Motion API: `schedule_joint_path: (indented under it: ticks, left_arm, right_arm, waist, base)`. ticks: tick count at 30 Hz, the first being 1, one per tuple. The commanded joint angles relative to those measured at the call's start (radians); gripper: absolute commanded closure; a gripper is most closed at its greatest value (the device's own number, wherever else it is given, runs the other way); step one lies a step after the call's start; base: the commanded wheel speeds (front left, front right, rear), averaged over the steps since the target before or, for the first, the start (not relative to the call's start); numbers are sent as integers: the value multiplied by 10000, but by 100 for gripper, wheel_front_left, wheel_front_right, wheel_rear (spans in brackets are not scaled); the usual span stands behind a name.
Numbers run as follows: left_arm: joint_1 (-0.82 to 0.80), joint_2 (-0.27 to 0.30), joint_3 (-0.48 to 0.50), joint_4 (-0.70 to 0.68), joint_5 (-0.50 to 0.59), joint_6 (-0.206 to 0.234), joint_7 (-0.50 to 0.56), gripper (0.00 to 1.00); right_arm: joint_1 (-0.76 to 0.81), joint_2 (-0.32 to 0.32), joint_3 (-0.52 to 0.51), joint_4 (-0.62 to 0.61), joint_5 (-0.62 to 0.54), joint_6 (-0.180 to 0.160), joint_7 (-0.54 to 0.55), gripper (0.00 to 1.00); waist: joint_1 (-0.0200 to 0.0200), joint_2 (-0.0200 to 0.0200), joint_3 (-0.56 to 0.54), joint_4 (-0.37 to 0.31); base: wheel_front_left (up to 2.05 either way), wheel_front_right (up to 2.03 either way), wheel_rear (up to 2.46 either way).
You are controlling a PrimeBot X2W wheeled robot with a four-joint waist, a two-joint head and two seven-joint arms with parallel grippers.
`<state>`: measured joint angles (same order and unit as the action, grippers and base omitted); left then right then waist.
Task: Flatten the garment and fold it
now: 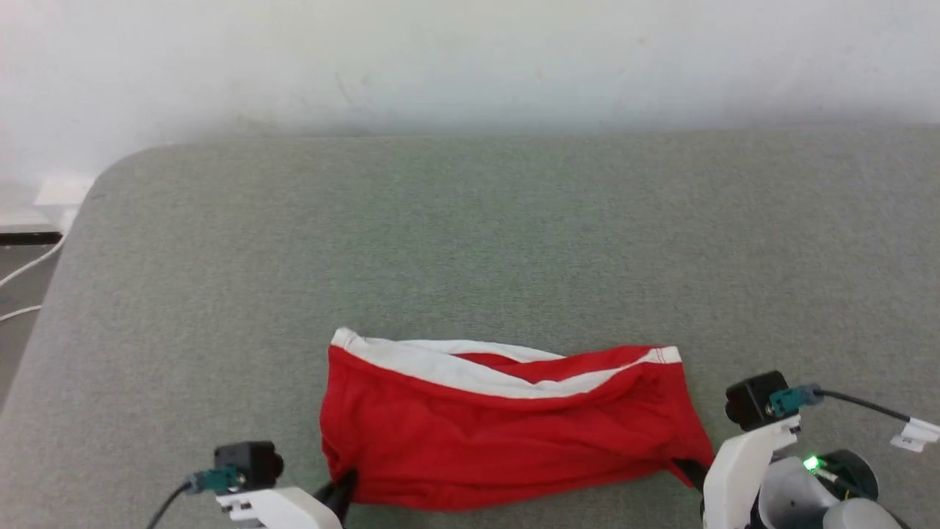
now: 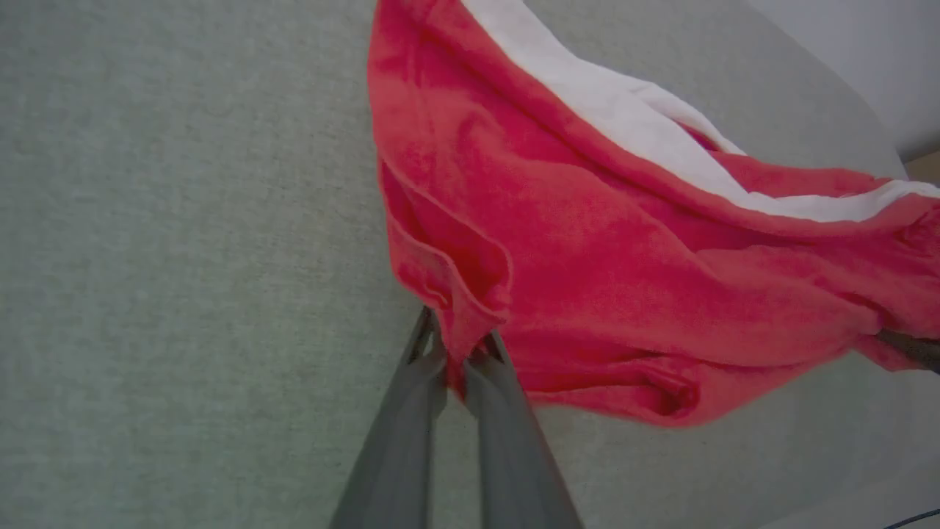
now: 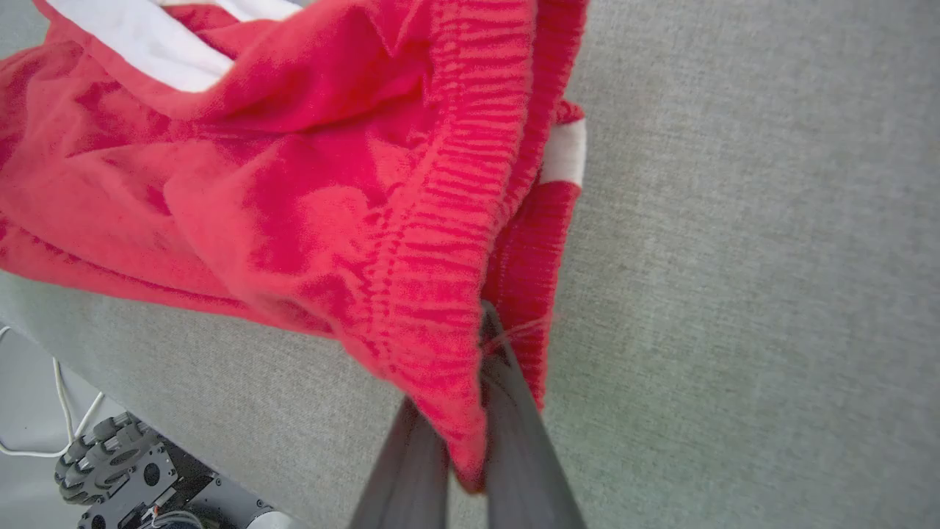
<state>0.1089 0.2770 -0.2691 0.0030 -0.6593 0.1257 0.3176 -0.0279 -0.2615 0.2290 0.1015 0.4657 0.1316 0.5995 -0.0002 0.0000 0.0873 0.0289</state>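
Note:
The garment (image 1: 507, 430), red shorts with white hems, lies bunched and creased near the front edge of the grey table (image 1: 470, 242). My left gripper (image 1: 344, 486) is shut on the garment's near left corner. In the left wrist view, red cloth (image 2: 587, 242) is pinched between the two fingertips of the left gripper (image 2: 457, 354). My right gripper (image 1: 689, 470) is shut on the near right corner. The right wrist view has the ribbed waistband (image 3: 440, 242) clamped in the right gripper (image 3: 481, 345). The white hem (image 1: 440, 367) runs along the far edge.
The grey fabric-covered table stretches far behind and to both sides of the shorts. A white wall (image 1: 470, 59) rises behind it. White cables (image 1: 29, 272) lie on the floor at the left. A wheeled base (image 3: 110, 463) sits below the table edge.

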Motion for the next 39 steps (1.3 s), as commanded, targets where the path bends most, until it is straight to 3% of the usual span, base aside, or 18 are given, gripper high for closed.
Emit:
schedule_joint_path:
  ticks: [1, 2, 3, 4, 11, 15, 20, 25, 32, 39]
  left_arm:
    - [45, -88, -19, 92, -73, 64, -46, 98]
    - [65, -206, -49, 234, -135, 64, -90, 62]
    - [48, -311, -52, 396, -184, 73, -154, 8]
    - [-24, -394, -117, 712, -185, 0, -257, 0]
    - [-110, -485, 308, 719, -100, -85, -1516, 0]
    - [-97, -349, 693, 242, 188, 48, -2402, 0]
    - [-220, -119, 1008, -264, 1037, 358, -3745, 0]
    - [-399, -29, 1075, -320, 1858, 523, -5101, 0]
    - [-671, -41, 1140, -269, 2824, 359, -5761, 0]
    - [-871, -539, 1393, -576, 3425, -15, -5790, 0]
  right_arm:
    - [103, 42, -43, 60, -80, -9, -128, 65]
    - [173, 104, -63, 116, -136, -9, -303, 0]
    - [255, 177, -85, 182, -186, -9, -493, 0]
    - [434, 291, -97, 271, -326, -9, -907, 0]
    - [1574, 814, -596, -589, -854, -9, -2560, 0]
    - [2171, 1265, -1089, -1636, -955, -9, -2889, 0]
    - [2247, 1548, -1644, -2565, -1245, -9, -2311, 0]
    - [1710, 1629, -1991, -2557, -1360, -9, -1093, 0]
    - [884, 1526, -2369, -1602, -1407, -9, 277, 0]
    - [49, 1496, -2597, 7, -1356, -9, 840, 0]
  waist:
    - [2, 0, -96, 140]
    - [2, 0, -84, 142]
    - [2, 0, -55, 145]
    - [2, 0, -58, 108]
    - [2, 0, -313, -97]
    - [2, 0, -412, -185]
    - [2, 0, -415, -160]
    - [2, 0, -301, 167]
    - [2, 0, -49, 846]
    - [2, 0, 356, 1254]
  base:
    - [0, 0, 0]
    - [0, 0, 0]
    - [0, 0, 0]
    - [0, 0, 0]
    - [0, 0, 0]
    - [0, 0, 0]
    - [0, 0, 0]
    - [0, 0, 0]
    - [0, 0, 0]
    - [0, 0, 0]
